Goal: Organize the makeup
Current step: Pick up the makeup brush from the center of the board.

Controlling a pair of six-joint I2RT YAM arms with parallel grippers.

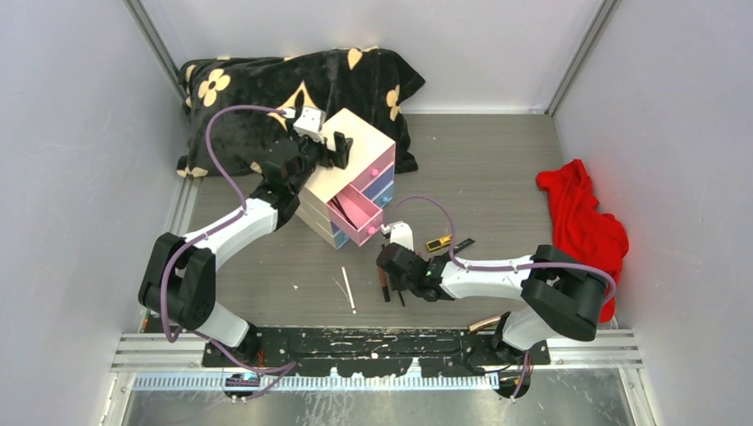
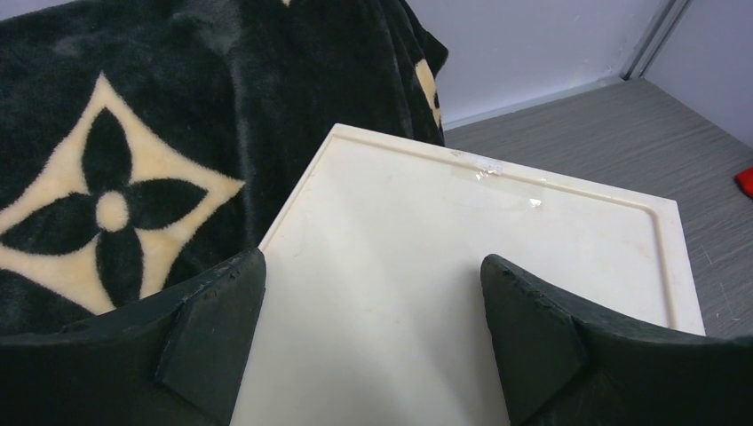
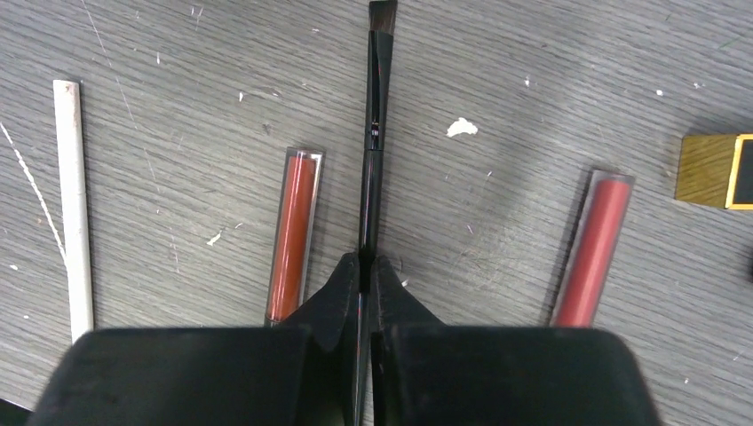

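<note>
Right gripper (image 3: pixel 364 266): pinched shut on 1 thin black brush (image 3: pixel 375 133), lying on table (image 3: pixel 497 106), long axis straight ahead of the jaws, 1 red tube (image 3: pixel 293 232) either side. Left gripper (image 2: pixel 373 311): spread wide, empty, over cream box (image 2: pixel 462 231), well apart.

Black brush (image 3: pixel 375 133) tail sticking out past right claw (image 3: pixel 365 266); gold compact (image 3: pixel 706 169) cropped (frame edge).
</note>
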